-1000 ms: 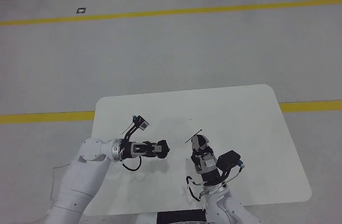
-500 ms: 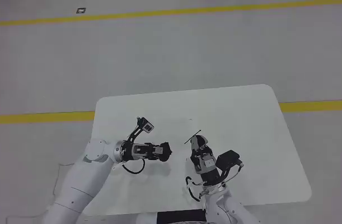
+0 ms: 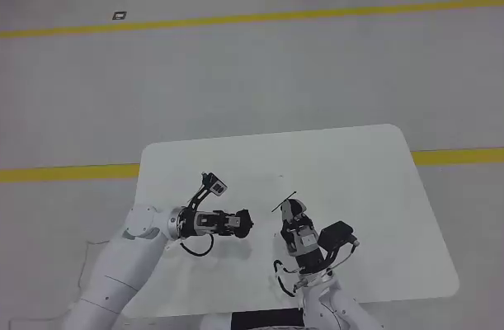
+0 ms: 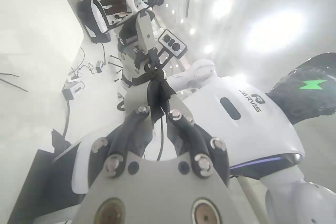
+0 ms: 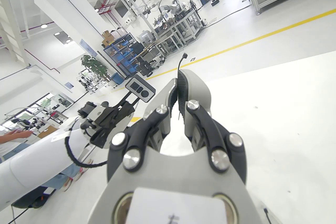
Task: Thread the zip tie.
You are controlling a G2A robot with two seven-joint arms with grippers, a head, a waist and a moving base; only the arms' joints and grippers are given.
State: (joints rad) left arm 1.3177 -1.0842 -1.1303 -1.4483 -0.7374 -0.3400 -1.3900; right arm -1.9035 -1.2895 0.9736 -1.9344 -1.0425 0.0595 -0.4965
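Note:
A thin black zip tie [image 3: 284, 202] sticks out from my right gripper [image 3: 294, 212] over the near middle of the white table [image 3: 359, 165]. In the right wrist view the gripper [image 5: 178, 86] is shut on the zip tie [image 5: 180, 63], whose small square head points up and away past the fingertips. My left gripper [image 3: 247, 219] hangs a short way to the left of it, pointing toward it, with a gap between the two. Its fingers [image 4: 147, 104] are pressed together, and I cannot tell whether anything lies between them.
The table's far and right parts are bare white surface, with a tiny dark speck [image 3: 278, 175] beyond the zip tie. The left arm's wrist [image 5: 105, 114] stands well to the left of the right gripper. Grey floor with yellow lines [image 3: 62, 173] surrounds the table.
Over the first half second the left arm shifted slightly to the right, bringing its gripper a little nearer the zip tie. Since then nothing has visibly moved.

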